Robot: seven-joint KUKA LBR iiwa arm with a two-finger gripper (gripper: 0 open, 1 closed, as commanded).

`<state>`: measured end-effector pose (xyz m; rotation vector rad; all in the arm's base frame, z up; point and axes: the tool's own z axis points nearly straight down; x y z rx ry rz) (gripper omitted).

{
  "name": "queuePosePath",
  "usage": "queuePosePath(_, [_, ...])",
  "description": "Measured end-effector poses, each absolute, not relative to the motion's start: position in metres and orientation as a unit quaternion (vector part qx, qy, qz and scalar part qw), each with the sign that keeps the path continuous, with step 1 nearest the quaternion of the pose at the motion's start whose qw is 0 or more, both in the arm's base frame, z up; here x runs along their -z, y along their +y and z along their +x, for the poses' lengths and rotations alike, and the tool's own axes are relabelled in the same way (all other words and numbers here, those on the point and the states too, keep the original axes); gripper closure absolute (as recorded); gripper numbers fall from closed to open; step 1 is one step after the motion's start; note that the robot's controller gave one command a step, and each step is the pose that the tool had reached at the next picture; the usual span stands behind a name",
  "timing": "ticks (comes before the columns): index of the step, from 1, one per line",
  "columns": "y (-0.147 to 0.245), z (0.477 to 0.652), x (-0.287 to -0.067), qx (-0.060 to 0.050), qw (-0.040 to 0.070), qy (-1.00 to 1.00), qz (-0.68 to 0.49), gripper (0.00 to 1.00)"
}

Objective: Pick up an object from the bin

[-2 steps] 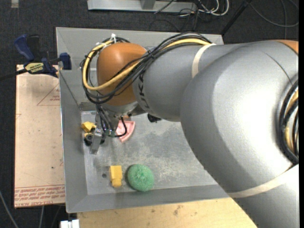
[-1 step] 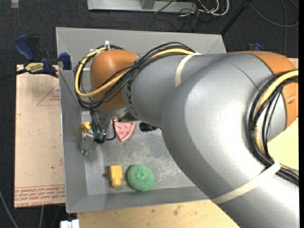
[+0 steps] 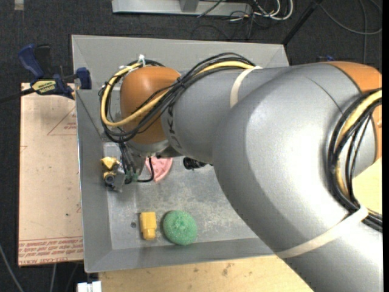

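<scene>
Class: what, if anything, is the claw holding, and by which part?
Cannot be told. The claw sits low beside a pink thing, with no hold visible.

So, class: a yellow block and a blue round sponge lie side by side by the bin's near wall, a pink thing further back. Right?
Not quite: the round sponge is green, not blue. The camera view shows it beside the yellow block by the bin's near wall, with the pink thing further back.

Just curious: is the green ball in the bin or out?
In: the green ball lies on the bin floor beside a yellow block.
</scene>
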<state>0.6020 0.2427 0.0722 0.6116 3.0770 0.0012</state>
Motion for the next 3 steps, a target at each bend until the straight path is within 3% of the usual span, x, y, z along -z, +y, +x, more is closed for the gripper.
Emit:
queuePosePath(2, [0.242, 0.600, -0.080, 0.001, -0.001, 0.981, 0.195, 1.00])
queuePosePath(3, [0.243, 0.600, -0.096, 0.000, -0.001, 0.981, 0.195, 1.00])
